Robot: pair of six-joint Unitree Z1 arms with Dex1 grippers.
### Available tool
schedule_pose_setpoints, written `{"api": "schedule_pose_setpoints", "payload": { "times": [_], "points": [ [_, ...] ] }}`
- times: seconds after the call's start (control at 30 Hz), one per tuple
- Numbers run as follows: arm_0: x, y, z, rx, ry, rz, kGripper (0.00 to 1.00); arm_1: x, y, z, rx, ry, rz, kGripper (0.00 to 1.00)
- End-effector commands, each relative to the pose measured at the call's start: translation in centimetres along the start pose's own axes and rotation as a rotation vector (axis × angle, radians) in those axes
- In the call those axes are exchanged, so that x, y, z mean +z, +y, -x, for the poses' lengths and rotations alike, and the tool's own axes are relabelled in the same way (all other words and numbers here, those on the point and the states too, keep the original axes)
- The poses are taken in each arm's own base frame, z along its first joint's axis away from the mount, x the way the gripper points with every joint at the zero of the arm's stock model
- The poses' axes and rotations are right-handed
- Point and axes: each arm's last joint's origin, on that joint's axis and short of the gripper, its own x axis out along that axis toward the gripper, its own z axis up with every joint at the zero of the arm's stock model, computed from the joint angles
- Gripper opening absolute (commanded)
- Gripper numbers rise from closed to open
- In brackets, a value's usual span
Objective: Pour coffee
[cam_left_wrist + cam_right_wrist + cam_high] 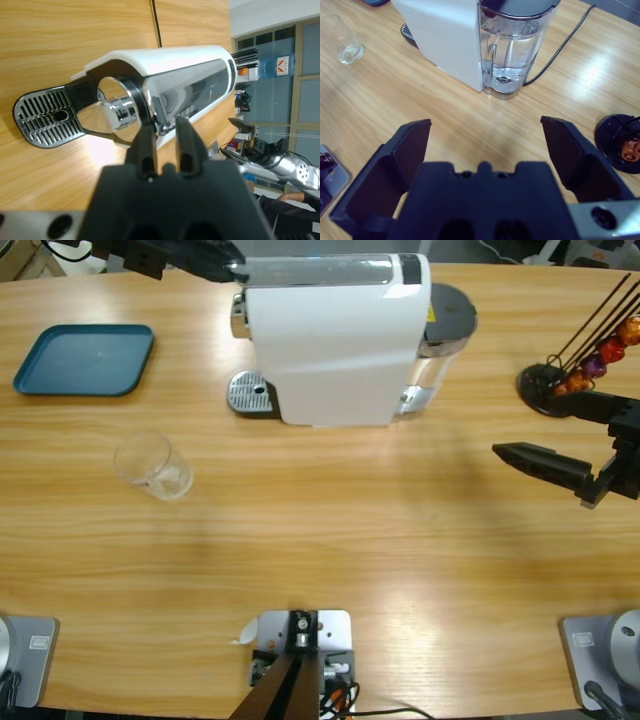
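The white coffee machine (pixel 335 340) stands at the back middle of the table. My left gripper (pixel 232 267) reaches in from the upper left to the machine's top front. In the left wrist view, my left gripper (pixel 166 131) has its jaws drawn close together on the chrome lever (pixel 137 97). A small clear glass tumbler (pixel 152 465) stands upright on the table left of the machine; it also shows in the right wrist view as the tumbler (pixel 345 42). No coffee is in view. My right gripper (pixel 531 425) hovers wide open at the right, holding nothing; my right gripper (pixel 485 122) faces the machine.
A blue tray (pixel 85 358) lies at the far left. A black capsule stand (pixel 590 360) with orange and purple capsules is at the far right. The machine's water tank (pixel 512 55) holds water, with a black cable (pixel 560 47) behind it. A perforated drip tray (pixel 250 393) juts out front.
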Motion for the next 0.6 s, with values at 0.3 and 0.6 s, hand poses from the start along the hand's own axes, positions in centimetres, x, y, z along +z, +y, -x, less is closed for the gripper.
{"api": "schedule_pose_setpoints", "payload": {
  "times": [0.3, 0.6],
  "points": [
    [0.2, -0.2, -0.5, -0.020, 0.013, -0.017, 0.000, -0.5, 0.1, -0.6, 0.004, 0.044, 0.006, 0.991],
    [0.9, -4.0, 0.9, -0.096, -0.037, -0.097, 0.000, -0.5, 0.1, -0.6, 0.004, 0.044, 0.006, 0.991]
  ]
}}
